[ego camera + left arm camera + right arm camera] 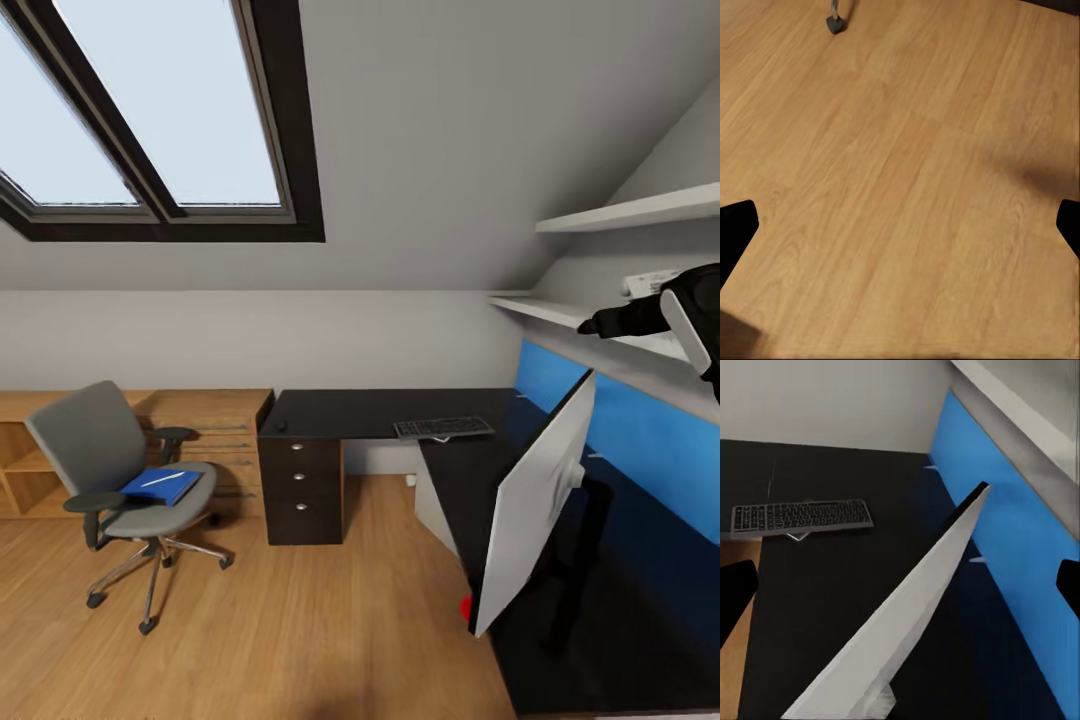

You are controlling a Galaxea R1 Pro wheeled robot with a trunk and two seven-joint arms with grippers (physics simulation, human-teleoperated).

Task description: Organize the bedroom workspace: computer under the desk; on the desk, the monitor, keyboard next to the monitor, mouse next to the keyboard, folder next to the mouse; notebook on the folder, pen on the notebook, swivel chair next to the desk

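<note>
The grey swivel chair (118, 468) stands on the floor left of the black desk (340, 412). The blue folder (160, 487) lies on its seat with the white pen (160, 480) on top. The keyboard (443, 428) (801, 516) and the small mouse (281, 424) lie on the desk. The monitor (535, 500) (915, 615) stands on the desk's right wing, its pale back toward me. A pale grey box under the desk looks like the computer (432, 505). The notebook is out of view. My right gripper (592, 325) (907, 574) hangs open above the monitor's top edge. My left gripper (907, 214) is open over bare floor.
A light wooden drawer cabinet (215, 430) stands behind the chair against the wall. A blue wall panel (640, 440) (1005, 525) and white shelves (630, 212) line the right wall. A chair caster (835, 22) shows on the floor. A small red thing (466, 606) sits by the monitor's lower corner.
</note>
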